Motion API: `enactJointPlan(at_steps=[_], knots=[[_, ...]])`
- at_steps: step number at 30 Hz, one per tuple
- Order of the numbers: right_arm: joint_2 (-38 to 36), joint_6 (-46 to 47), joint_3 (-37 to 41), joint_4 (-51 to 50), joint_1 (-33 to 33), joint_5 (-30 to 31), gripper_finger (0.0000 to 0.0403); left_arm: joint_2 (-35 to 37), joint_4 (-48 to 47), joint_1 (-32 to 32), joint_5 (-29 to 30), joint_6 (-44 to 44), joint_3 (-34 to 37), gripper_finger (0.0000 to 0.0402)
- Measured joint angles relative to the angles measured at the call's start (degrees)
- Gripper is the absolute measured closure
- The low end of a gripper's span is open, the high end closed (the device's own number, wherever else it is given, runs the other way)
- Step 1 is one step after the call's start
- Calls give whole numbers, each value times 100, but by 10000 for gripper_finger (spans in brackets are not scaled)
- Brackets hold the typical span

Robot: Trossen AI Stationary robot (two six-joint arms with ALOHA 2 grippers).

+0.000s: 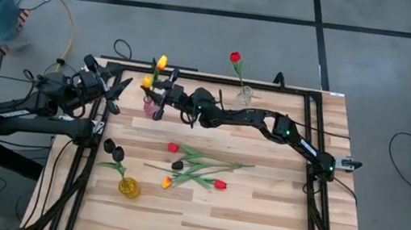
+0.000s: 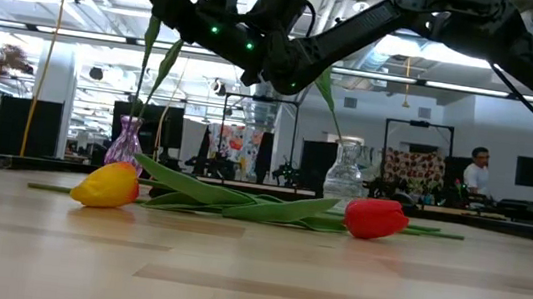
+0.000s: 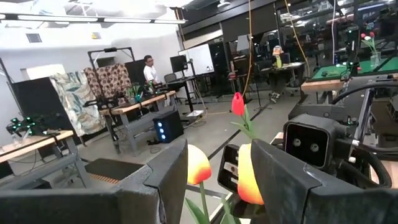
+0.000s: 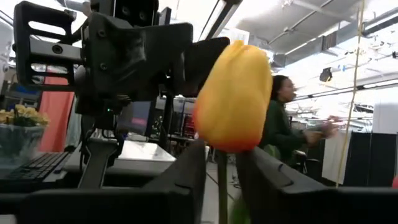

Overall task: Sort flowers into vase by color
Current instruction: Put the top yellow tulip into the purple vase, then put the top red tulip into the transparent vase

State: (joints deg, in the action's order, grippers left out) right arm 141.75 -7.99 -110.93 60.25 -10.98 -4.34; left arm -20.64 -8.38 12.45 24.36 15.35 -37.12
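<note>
The right arm stretches high above the table (image 1: pixel 255 220) toward ten o'clock, its right pincer (image 4: pixel 219 163) opening around the stem of a yellow-orange tulip (image 4: pixel 233 93) standing upright over the pink vase (image 1: pixel 149 106). The left pincer (image 1: pixel 116 93) hovers at nine o'clock, fingers apart, facing it. A red tulip (image 1: pixel 235 57) stands in the clear vase (image 1: pixel 243 96); more flowers (image 1: pixel 198 167) lie mid-table, and a near-black tulip (image 1: pixel 112 150) leans in the amber vase (image 1: pixel 128 187).
</note>
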Motion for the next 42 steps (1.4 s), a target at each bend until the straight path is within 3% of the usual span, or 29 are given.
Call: enactJointPlan(at_steps=[6, 13, 23, 29, 42], knots=[[-44, 233, 0, -293, 0, 4, 234, 0, 2, 0, 0, -4, 0, 237], [-485, 316, 0, -1918, -11, 2, 199, 0, -5, 0, -2, -11, 0, 237], [-1161, -396, 0, -4208, -15, 17, 199, -2, -122, 0, -2, -44, 0, 237], [-1621, -563, 0, -5615, -28, 536, 200, -2, -127, 0, -2, -59, 0, 237], [-2418, -603, 0, -7387, -44, 1029, 200, -1, -127, 0, -2, -58, 0, 237]])
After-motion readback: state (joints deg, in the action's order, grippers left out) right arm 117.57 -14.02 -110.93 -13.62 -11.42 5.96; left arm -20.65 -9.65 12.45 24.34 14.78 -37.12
